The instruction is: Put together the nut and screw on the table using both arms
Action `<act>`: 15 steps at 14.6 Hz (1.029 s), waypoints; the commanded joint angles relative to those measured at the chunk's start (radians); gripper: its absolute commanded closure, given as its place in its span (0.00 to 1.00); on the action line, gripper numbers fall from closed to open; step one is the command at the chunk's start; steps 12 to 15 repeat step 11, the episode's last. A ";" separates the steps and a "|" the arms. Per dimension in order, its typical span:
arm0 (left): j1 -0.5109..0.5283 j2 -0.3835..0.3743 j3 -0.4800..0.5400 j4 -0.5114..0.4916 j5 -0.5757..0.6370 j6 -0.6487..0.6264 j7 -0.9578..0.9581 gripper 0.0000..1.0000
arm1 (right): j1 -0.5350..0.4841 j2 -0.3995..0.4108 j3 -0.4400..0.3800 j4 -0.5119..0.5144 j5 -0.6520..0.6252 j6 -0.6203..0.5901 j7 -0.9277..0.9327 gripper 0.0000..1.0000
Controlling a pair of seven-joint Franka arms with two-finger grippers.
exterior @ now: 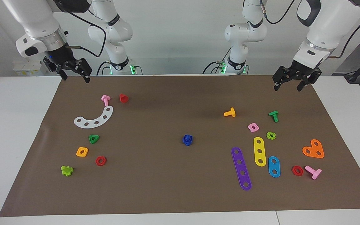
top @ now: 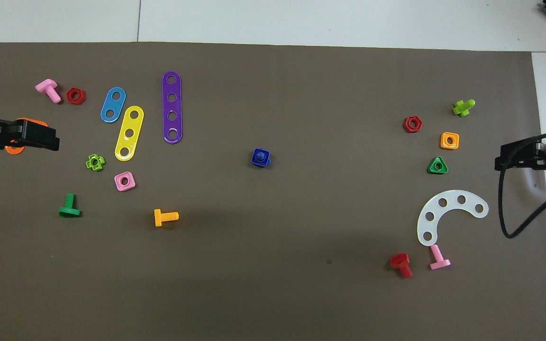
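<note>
The dark blue square nut (exterior: 187, 141) and the dark blue screw (exterior: 187, 137) stand joined as one piece at the middle of the brown mat (exterior: 173, 187) on the table. In the overhead view the nut (top: 256, 161) rings the screw's end (top: 261, 155). My left gripper (exterior: 287, 88) hangs open and empty above the mat's edge at the left arm's end, well apart from the piece. My right gripper (exterior: 76, 79) hangs open and empty above the mat's edge at the right arm's end. Both also show in the overhead view, left gripper (top: 36, 136) and right gripper (top: 514, 158).
Toward the left arm's end lie a purple strip (exterior: 241, 168), yellow strip (exterior: 259, 151), light-blue plate (exterior: 274, 166), orange heart plate (exterior: 313, 149), pink nut (exterior: 253, 127) and several bolts. Toward the right arm's end lie a white curved plate (exterior: 94, 118), green triangular nut (exterior: 94, 138) and other nuts.
</note>
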 commanded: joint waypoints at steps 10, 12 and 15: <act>0.008 -0.040 -0.003 -0.037 0.048 -0.023 0.005 0.00 | -0.009 -0.010 0.004 0.000 0.015 -0.016 -0.035 0.00; 0.008 -0.040 -0.003 -0.039 0.048 -0.023 0.005 0.00 | -0.009 -0.010 0.004 0.000 0.014 -0.015 -0.035 0.00; 0.008 -0.040 -0.003 -0.039 0.048 -0.023 0.005 0.00 | -0.009 -0.010 0.004 0.000 0.014 -0.015 -0.035 0.00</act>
